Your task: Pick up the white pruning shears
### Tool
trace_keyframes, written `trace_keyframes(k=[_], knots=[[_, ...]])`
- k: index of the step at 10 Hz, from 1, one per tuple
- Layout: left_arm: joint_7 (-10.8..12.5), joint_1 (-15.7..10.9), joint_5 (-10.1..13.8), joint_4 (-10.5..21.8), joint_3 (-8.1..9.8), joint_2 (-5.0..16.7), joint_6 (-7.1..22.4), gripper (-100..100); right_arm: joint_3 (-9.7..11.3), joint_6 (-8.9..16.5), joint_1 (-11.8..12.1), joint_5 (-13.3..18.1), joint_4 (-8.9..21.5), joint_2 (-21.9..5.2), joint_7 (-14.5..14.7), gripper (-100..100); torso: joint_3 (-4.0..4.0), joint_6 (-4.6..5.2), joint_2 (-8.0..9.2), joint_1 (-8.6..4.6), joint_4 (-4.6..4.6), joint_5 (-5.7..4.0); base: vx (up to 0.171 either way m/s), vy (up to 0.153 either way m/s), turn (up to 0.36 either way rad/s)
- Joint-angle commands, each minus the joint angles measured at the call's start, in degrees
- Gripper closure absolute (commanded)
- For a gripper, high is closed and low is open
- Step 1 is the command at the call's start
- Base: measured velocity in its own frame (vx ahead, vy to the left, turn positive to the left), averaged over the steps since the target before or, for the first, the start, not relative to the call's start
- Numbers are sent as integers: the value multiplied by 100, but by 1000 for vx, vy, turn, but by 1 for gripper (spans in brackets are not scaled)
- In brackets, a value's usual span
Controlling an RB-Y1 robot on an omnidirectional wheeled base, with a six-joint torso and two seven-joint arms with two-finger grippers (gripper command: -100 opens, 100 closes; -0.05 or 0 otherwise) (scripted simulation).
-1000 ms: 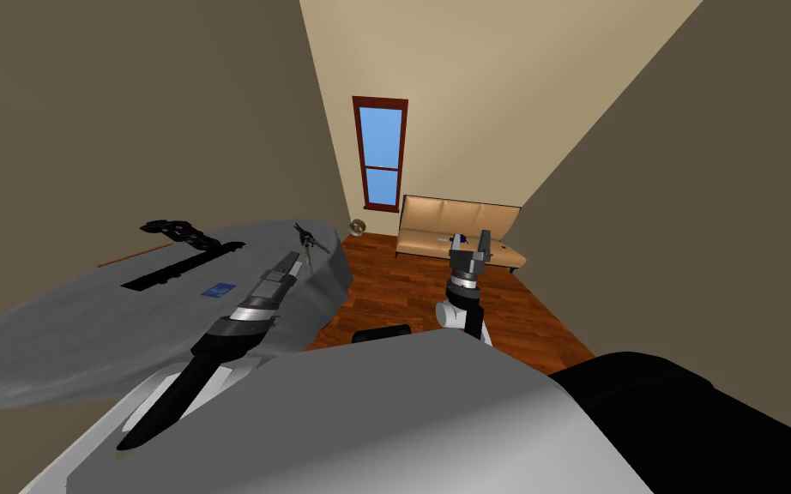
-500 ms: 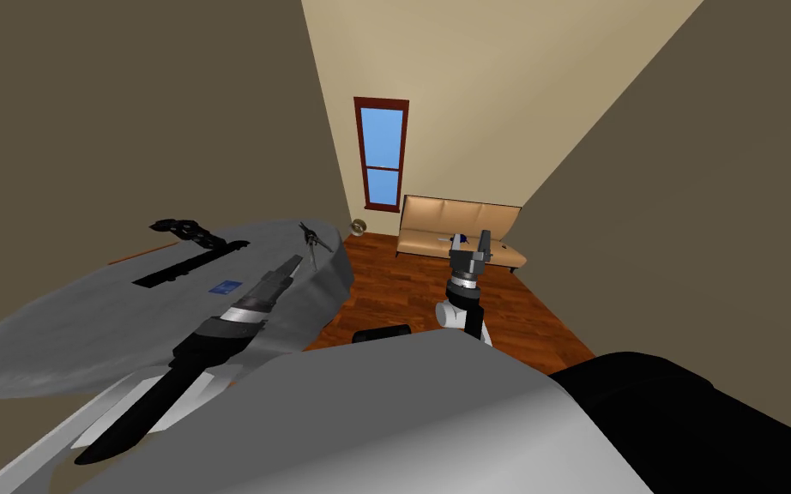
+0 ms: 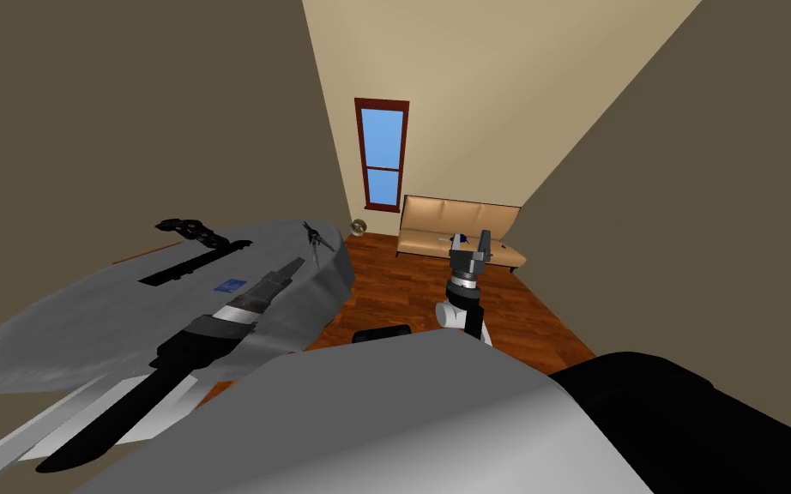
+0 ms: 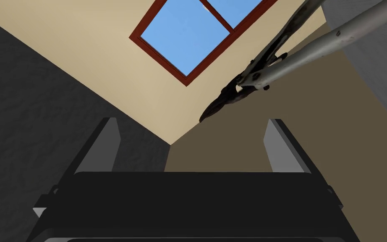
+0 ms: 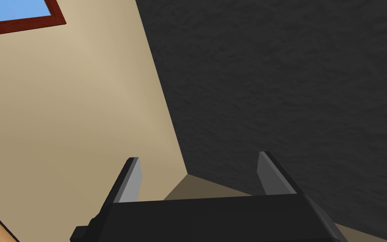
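**Left tool released just short of the shears at the tabletop's far edge**

The pruning shears [image 3: 317, 237] sit at the far right edge of a grey tabletop [image 3: 111, 317] that takes up the left of the scene, close to the corner of the room. In the left wrist view the shears [image 4: 272, 59] show pale grey handles and a dark, pointed pair of blades. They lie beyond the fingertips and off to one side, apart from both fingers, with nothing between the fingers. The blade tips point toward the gap between the fingers and the handles run away from it.

The left arm reaches across the tabletop from the near side, and the left tool [image 3: 298, 263] ends just short of the shears. The left tool [image 4: 193, 143] is released, its two fingers [image 4: 108, 143] spread wide and holding nothing.

The right tool [image 3: 471, 243] is held up to the right, well apart from the tabletop, above the wooden floor [image 3: 402, 283] and in front of a tan sofa [image 3: 458, 225]. In the right wrist view the right tool [image 5: 197, 176] is also released, its fingers [image 5: 132, 180] standing apart and empty.

Also on the tabletop, to the left of the left arm, are:
- a black chain-like thing [image 3: 184, 227] at the far edge
- a flat black strip [image 3: 175, 268]
- a small blue card [image 3: 231, 286]

A window with a red-brown frame [image 3: 382, 154] stands in the far wall just left of the sofa.
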Motion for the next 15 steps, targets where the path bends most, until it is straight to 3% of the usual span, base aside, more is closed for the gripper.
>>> trace_keyframes(k=[1, 10, 11, 12, 13, 14, 15], knots=[[55, 106, -54, -55, 121, 286, 196, -100, 0, 0, 0, 0, 0, 0, 0, 0, 0, 0, 0, 0, 0, 0, -10, 20, -9], [268, 463, -186, -199, 538, 1559, 896, -100, 0, 0, 0, 0, 0, 0, 0, 0, -4, 1, -7, -3, -2, -1, 0, 15, -17], [329, 549, -202, -228, 643, 1782, 1079, -100, 0, 0, 0, 0, 0, 0, 0, 0, -4, 0, -7, -3, -2, 0, 12, 15, -35], [329, 549, -202, -228, 643, 1841, 1079, -100, 0, 0, 0, 0, 0, 0, 0, 0, -6, 1, -10, -2, -2, 0, 10, 13, -19], [393, 633, -211, -252, 748, 2080, 1262, -100, 0, 0, 0, 0, 0, 0, 0, 0, -5, 0, -9, -3, -2, 0, 12, 9, -33], [393, 633, -211, -252, 748, 2117, 1262, -100, 0, 0, 0, 0, 0, 0, 0, 0, -6, 1, -9, -4, -2, -1, 11, 7, -22], [458, 715, -215, -273, 851, 2355, 1445, -100, 0, 0, 0, 0, 0, 0, 0, 0, -5, 0, -9, -5, -2, 0, 18, 7, -43]])
